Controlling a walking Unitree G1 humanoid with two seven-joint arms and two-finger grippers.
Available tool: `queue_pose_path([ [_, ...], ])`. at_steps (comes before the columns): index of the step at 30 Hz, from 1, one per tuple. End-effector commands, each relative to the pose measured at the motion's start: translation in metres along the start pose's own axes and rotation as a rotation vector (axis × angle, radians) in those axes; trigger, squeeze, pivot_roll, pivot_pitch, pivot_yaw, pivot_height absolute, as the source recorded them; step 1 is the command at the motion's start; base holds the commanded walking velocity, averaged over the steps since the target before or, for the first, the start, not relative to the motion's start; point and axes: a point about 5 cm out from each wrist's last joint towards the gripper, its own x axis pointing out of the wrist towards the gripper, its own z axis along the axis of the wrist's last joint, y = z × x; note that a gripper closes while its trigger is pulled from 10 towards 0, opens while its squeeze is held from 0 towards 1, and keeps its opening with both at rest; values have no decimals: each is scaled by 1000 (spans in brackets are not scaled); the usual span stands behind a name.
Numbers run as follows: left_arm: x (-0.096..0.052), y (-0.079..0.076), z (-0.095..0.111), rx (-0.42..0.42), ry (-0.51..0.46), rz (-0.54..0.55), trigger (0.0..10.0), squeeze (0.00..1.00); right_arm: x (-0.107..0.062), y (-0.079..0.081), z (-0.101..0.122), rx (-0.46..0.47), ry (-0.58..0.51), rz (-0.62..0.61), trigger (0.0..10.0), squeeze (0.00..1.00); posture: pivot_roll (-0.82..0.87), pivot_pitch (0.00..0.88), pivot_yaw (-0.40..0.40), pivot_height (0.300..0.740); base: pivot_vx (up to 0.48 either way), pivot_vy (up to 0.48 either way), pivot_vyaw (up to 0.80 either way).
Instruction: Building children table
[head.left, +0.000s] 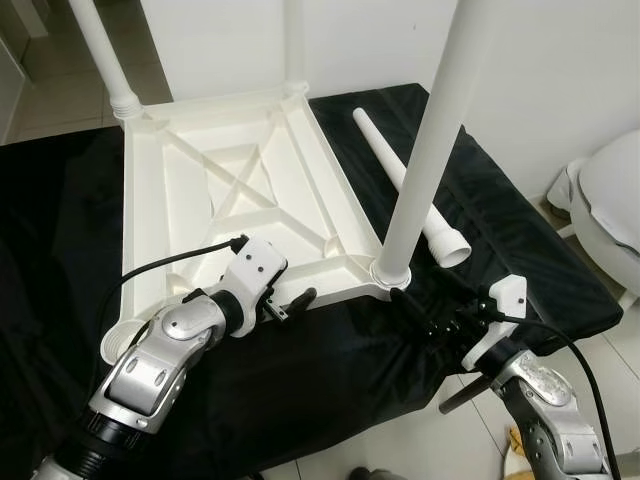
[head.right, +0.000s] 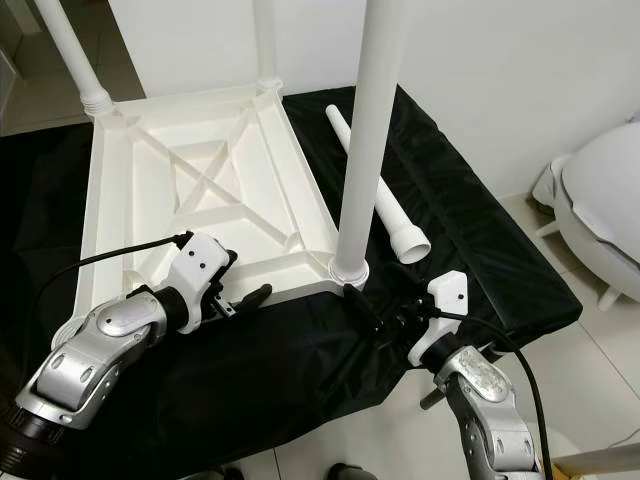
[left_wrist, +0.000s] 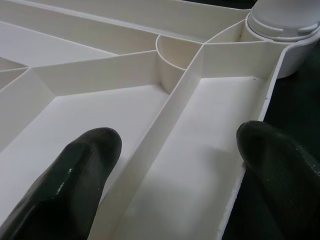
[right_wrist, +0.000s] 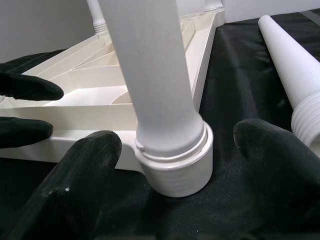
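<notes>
A white plastic table top lies upside down on a black cloth. Three white legs stand upright in its corners: far left, far right and near right. A loose leg lies on the cloth just right of the top. My left gripper is open at the near edge, its fingers astride the rim and an inner rib. My right gripper is open on either side of the near right leg's threaded base, apart from it.
The black cloth covers a low platform that ends close in front of me and at the right. Pale floor tiles lie beyond it. A white rounded fixture stands on the floor at the far right. A white wall rises behind.
</notes>
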Motion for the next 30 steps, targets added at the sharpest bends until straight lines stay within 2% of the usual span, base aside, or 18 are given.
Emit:
queue_pose_path([
  [1, -4, -21, -16, -26, 74, -298, 10000, 0, 0, 1, -4, -11, 17, 17, 10000, 0, -60, 130, 38, 740, 0, 0, 0],
  [10, -7, -14, -6, -48, 14, -286, 10000, 0, 2, 0, -4, -16, 16, 28, 10000, 0, -62, 125, 37, 740, 0, 0, 0],
  [14, -6, -14, 3, -91, -51, -285, 10000, 0, 3, 0, -4, -18, 15, 29, 10000, 0, -63, 124, 35, 740, 0, 0, 0],
  [17, -6, -18, 14, -173, -140, -296, 10000, 0, 5, 1, -5, -18, 11, 32, 10000, 0, -61, 122, 36, 740, 0, 0, 0],
  [21, -6, -20, 15, -176, -143, -305, 10000, 0, 5, 1, -5, -18, 10, 33, 10000, 0, -61, 122, 35, 740, 0, 0, 0],
  [24, -7, -29, 7, -149, -94, -349, 10000, 0, 7, 1, -5, -20, 8, 41, 10000, 0, -59, 124, 34, 740, 0, 0, 0],
  [28, -9, -33, 3, -139, -68, -377, 10000, 0, 8, 1, -5, -23, 8, 44, 10000, 0, -56, 126, 34, 740, 0, 0, 0],
  [30, -9, -37, -6, -113, -24, -389, 10000, 0, 8, 1, -5, -26, 8, 48, 10000, 0, -56, 127, 33, 740, 0, 0, 0],
])
